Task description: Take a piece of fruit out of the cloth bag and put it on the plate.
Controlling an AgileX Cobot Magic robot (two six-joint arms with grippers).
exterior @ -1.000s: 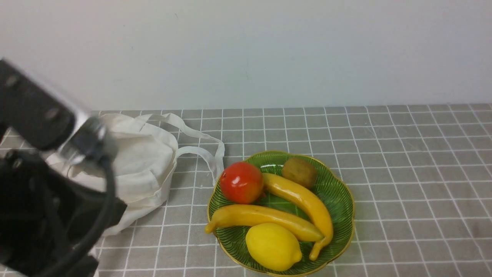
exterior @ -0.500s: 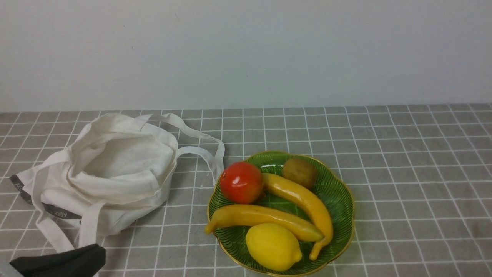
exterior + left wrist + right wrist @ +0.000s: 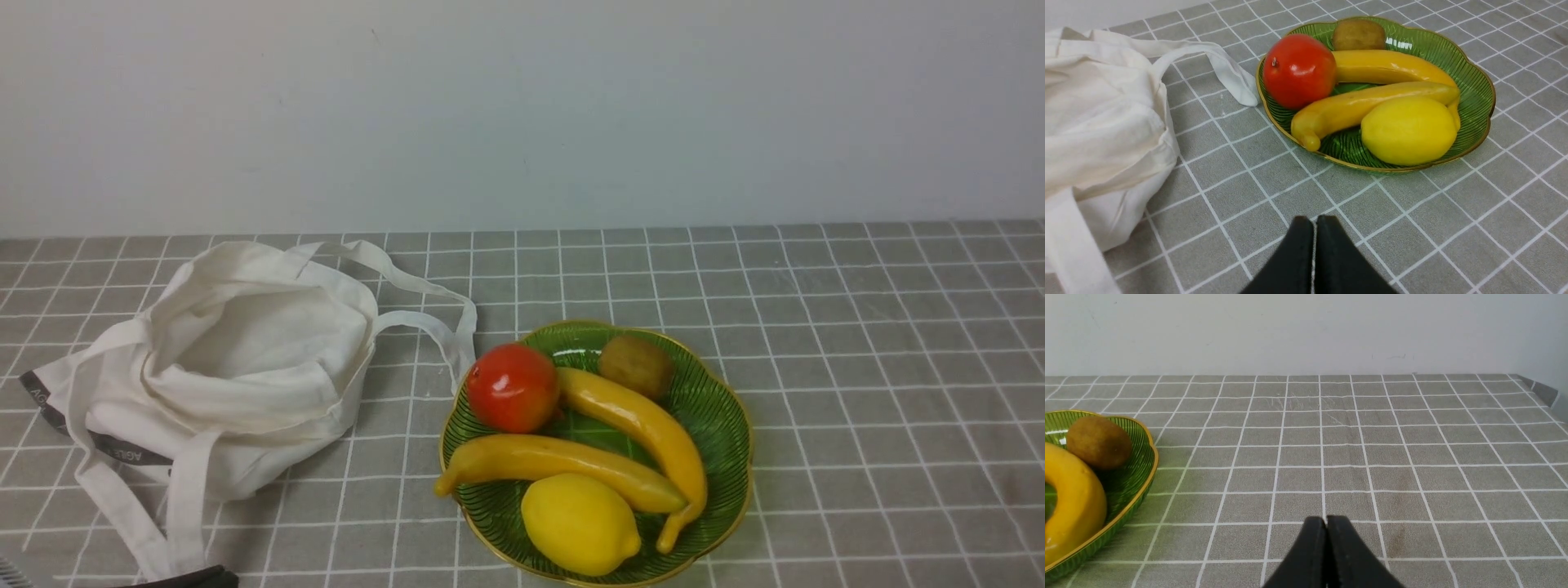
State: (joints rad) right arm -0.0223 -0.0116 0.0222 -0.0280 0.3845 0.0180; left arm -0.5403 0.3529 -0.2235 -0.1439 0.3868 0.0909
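The round red fruit (image 3: 513,387) (image 3: 1298,70) rests on the left side of the green plate (image 3: 718,412) (image 3: 1474,77) (image 3: 1133,486). The off-white cloth bag (image 3: 237,367) (image 3: 1098,122) lies slumped and open-mouthed at the left, one strap reaching the plate's rim. My left gripper (image 3: 1314,219) is shut and empty above bare cloth, nearer to me than the bag and plate; only a dark sliver (image 3: 184,578) of that arm shows at the front view's lower edge. My right gripper (image 3: 1326,519) is shut and empty over bare cloth to the right of the plate.
On the plate with the red fruit lie two yellow bananas (image 3: 563,465), a lemon (image 3: 580,524) and a brown kiwi (image 3: 637,366) (image 3: 1098,442). A grey checked cloth (image 3: 857,343) covers the table up to a pale wall. The table's right edge (image 3: 1541,392) shows in the right wrist view.
My left arm has drawn back down and out of the front view, uncovering the bag. Bag, plate and fruit have not moved.
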